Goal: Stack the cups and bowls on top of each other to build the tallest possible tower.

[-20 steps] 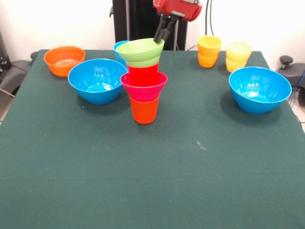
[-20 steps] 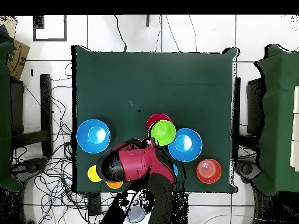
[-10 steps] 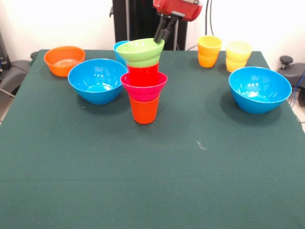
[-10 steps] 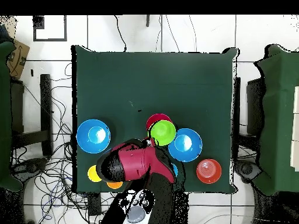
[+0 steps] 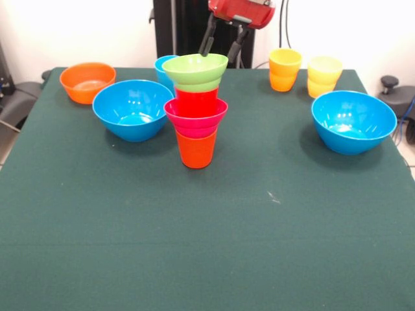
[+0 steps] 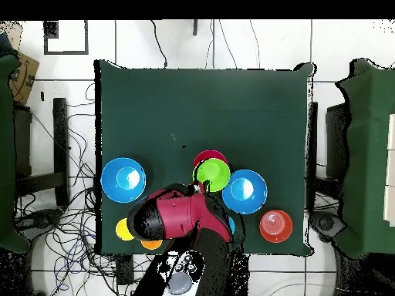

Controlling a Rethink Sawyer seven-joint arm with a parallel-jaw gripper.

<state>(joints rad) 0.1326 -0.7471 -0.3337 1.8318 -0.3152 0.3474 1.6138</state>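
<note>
The tower (image 5: 196, 110) is seen near the middle of the green counter (image 5: 207, 246): an orange cup (image 5: 196, 150) at the bottom, a pink-red bowl (image 5: 196, 116), a red cup (image 5: 196, 100) and a lime-green bowl (image 5: 195, 70) on top. The pincer (image 5: 222, 44) is held just above and behind the green bowl's far rim, its two dark fingers (image 5: 207, 40) spread wide with the rim between them. A light blue cup (image 5: 164, 68) is largely hidden behind the tower. A large blue bowl (image 5: 133, 109) and an orange bowl (image 5: 87, 81) are found to one side; a second blue bowl (image 5: 353, 120), a yellow-orange cup (image 5: 284, 69) and a pale yellow cup (image 5: 323, 76) to the other. In the overhead view much of the yellow cups is covered by the red arm (image 6: 171, 217).
</note>
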